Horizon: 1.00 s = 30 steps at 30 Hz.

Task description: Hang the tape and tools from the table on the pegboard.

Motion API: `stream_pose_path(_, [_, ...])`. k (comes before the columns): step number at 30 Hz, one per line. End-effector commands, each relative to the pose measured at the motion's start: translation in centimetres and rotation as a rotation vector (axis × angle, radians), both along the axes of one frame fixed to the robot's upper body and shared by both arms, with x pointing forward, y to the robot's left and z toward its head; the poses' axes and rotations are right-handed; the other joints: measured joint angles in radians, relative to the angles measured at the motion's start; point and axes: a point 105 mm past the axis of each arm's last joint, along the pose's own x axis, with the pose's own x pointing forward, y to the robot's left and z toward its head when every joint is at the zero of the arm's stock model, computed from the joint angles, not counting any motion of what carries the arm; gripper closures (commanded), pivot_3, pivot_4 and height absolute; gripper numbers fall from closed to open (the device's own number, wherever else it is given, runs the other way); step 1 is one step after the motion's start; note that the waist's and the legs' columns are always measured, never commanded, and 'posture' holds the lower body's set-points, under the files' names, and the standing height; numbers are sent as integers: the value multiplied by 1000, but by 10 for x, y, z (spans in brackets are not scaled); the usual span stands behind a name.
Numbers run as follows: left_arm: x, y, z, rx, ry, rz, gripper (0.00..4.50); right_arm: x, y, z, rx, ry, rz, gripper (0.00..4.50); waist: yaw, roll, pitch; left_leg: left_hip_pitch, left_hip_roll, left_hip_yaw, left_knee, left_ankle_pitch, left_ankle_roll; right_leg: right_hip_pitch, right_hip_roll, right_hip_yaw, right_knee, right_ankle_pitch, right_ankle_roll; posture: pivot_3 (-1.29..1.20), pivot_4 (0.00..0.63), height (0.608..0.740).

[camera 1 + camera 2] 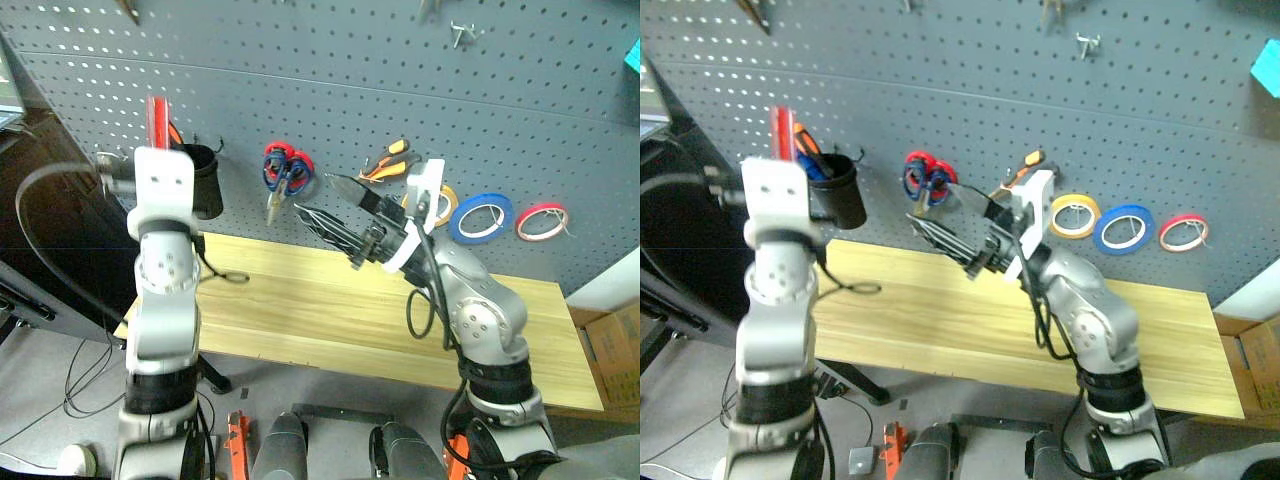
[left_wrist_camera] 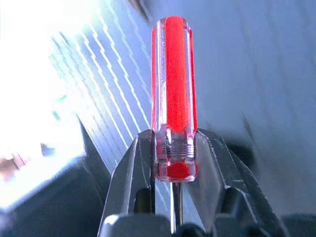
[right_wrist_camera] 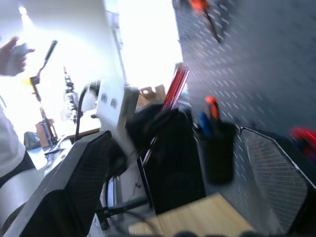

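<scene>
My left gripper (image 2: 175, 143) is shut on the small red-handled screwdriver (image 2: 173, 89), low on its handle. It holds the screwdriver (image 1: 157, 120) upright in front of the pegboard (image 1: 400, 80), just left of a black cup (image 1: 205, 180). My right gripper (image 1: 318, 198) is open and empty, raised before the board near the hanging dark blue-handled scissors (image 1: 274, 175) and the orange-and-black pliers (image 1: 385, 160). The blue tape (image 1: 481, 217) hangs to the right of my right wrist. The pale wood table (image 1: 300, 300) lies below both arms.
Red-handled scissors (image 1: 300, 160) hang with the blue ones. A yellow roll (image 1: 1076, 215) and a red-pink roll (image 1: 542, 221) flank the blue tape. The cup holds an orange-and-black screwdriver (image 1: 808, 140). A person's hand (image 3: 12, 54) shows far off. A cardboard box (image 1: 615, 340) sits at right.
</scene>
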Motion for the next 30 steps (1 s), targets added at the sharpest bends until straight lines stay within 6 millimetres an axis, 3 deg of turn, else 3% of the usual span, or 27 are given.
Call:
stream_pose_path(1, [20, -8, 40, 20, -125, -53, 3691, 6, 2, 29, 72, -110, -43, 0, 7, 0, -11, 0, 0, 0, 0, 0, 0, 0, 0, 0, -2, 2, 1, 210, 0, 740])
stream_pose_path(9, [69, -5, 65, -67, -152, -150, 3691, 26, -6, 30, 55, -180, -196, 0, 12, 1, -34, 1, 8, 8, -4, 1, -1, 0, 5, 1, -12, 17, 1, 158, 0, 740])
stream_pose_path(13, [84, -2, 50, -126, -108, -176, 3691, 28, -14, 28, 66, -179, -237, 0, 9, 1, -34, 0, 9, 9, -4, 2, -2, -2, 6, 2, -11, 17, 0, 136, 0, 740])
stream_pose_path(17, [94, 12, 20, -191, -27, -168, 3691, 30, -20, 24, 56, -173, -275, 0, 5, 1, -35, 0, 9, 11, -4, 5, 3, -2, 6, 4, -11, 17, 0, 121, 0, 740])
stream_pose_path(24, [94, 37, -23, -278, 54, -112, 3691, 29, -26, 11, 4, -152, -309, 0, -6, 0, -35, -1, 10, 12, -4, 5, 3, -4, 6, 5, -11, 17, 0, 110, 0, 740])
stream_pose_path(30, [87, 50, -48, -303, 86, -73, 3691, 24, -28, -15, -116, -130, -304, 0, -14, -1, -38, -1, 10, 12, -3, 5, 3, -3, 6, 5, -10, 17, 0, 107, 0, 740])
